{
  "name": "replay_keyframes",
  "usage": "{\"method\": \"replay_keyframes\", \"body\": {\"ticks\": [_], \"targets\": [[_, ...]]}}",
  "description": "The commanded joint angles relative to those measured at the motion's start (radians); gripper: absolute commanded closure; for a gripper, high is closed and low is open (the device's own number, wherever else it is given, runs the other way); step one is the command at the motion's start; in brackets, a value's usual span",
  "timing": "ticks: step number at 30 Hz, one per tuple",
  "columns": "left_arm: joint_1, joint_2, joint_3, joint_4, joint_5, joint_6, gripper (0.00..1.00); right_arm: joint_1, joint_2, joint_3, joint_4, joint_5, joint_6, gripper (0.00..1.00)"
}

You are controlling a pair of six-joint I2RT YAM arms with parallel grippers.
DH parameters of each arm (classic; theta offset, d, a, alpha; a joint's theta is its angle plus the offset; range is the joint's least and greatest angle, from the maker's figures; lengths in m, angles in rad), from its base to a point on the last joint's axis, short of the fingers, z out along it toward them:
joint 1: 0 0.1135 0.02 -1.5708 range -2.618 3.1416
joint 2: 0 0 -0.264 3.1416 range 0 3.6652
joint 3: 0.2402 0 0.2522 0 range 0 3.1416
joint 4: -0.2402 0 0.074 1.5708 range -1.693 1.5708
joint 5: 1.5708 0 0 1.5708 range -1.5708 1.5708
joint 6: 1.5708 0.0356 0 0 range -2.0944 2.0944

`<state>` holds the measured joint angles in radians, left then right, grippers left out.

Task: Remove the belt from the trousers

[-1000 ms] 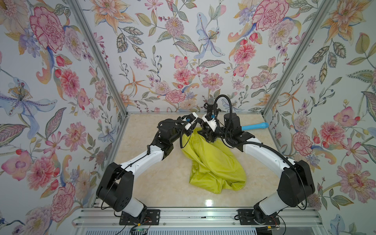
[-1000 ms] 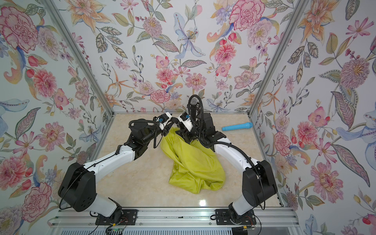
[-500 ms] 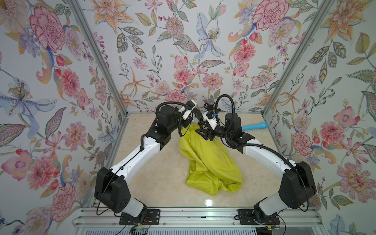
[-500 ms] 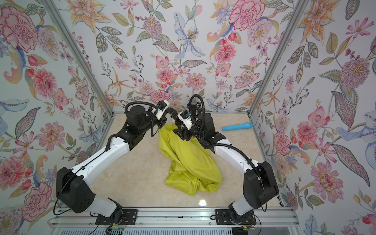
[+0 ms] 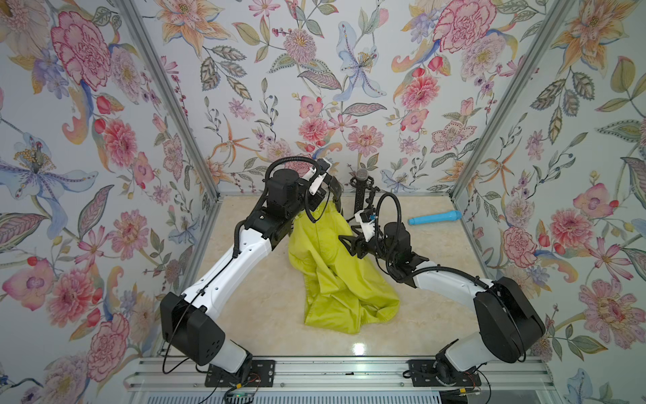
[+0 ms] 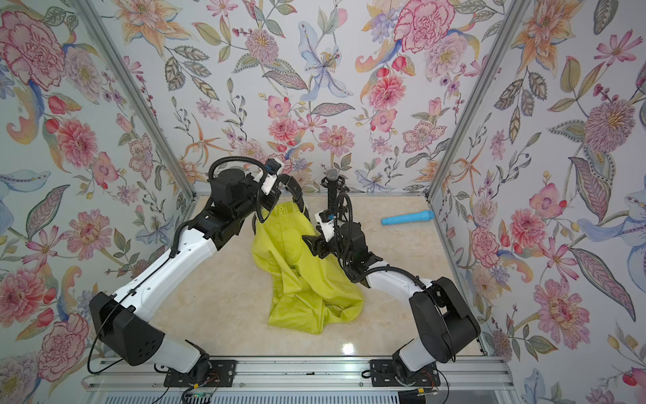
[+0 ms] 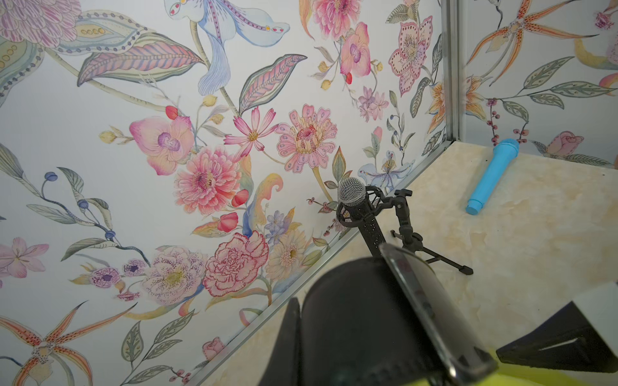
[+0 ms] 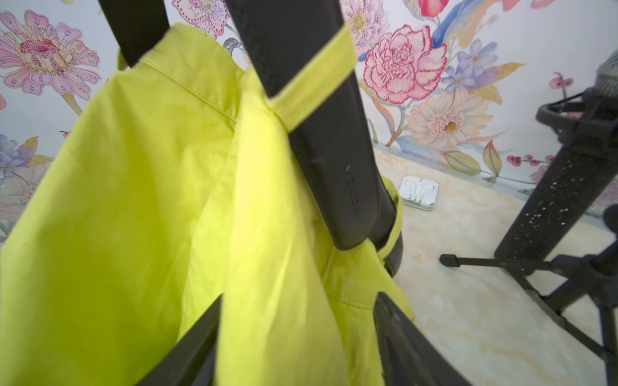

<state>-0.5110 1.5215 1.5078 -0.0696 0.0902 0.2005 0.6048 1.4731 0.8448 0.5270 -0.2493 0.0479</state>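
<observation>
The yellow-green trousers [image 5: 335, 273] hang from their waistband, legs bunched on the table. The black belt [image 5: 335, 190] arcs over the waistband and runs through a belt loop [image 8: 311, 83]; its free end [image 8: 334, 150] hangs against the fabric. My left gripper [image 5: 320, 199] is raised at the waistband, shut on the belt [image 7: 351, 317], and holds the garment up. Lower and to the right, my right gripper [image 5: 349, 241] stands open. A fold of the trousers [image 8: 133, 200] lies loosely between its fingers [image 8: 197, 341].
A black microphone on a small tripod [image 5: 361, 189] stands close behind the grippers by the back wall. A blue toy microphone [image 5: 435, 217] lies at the back right. A white earphone case [image 8: 419, 192] sits on the table near the back wall. Flowered walls close three sides.
My left gripper has shut on the belt and risen toward the back wall, lifting the waistband. My right gripper has opened, let go and dropped a little.
</observation>
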Motion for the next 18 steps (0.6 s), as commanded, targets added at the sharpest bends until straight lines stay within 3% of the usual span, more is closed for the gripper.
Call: {"method": "replay_keyframes", "body": {"ticks": [1, 7, 12, 16, 18], "targets": [[-0.009, 0.006, -0.017, 0.04, -0.024, -0.061, 1.0, 0.077, -0.104, 0.012, 0.028, 0.179, -0.153, 0.24], [-0.019, 0.002, -0.054, 0.068, 0.036, -0.13, 1.0, 0.118, -0.017, 0.147, -0.014, 0.315, -0.296, 0.21], [-0.026, -0.025, -0.098, 0.086, 0.07, -0.148, 1.0, 0.121, 0.105, 0.288, -0.012, 0.359, -0.326, 0.26], [-0.028, -0.045, -0.143, 0.106, 0.086, -0.148, 1.0, 0.129, 0.16, 0.353, 0.026, 0.385, -0.331, 0.41], [-0.028, -0.064, -0.185, 0.139, 0.098, -0.146, 1.0, 0.135, 0.178, 0.367, 0.042, 0.422, -0.332, 0.56]]}}
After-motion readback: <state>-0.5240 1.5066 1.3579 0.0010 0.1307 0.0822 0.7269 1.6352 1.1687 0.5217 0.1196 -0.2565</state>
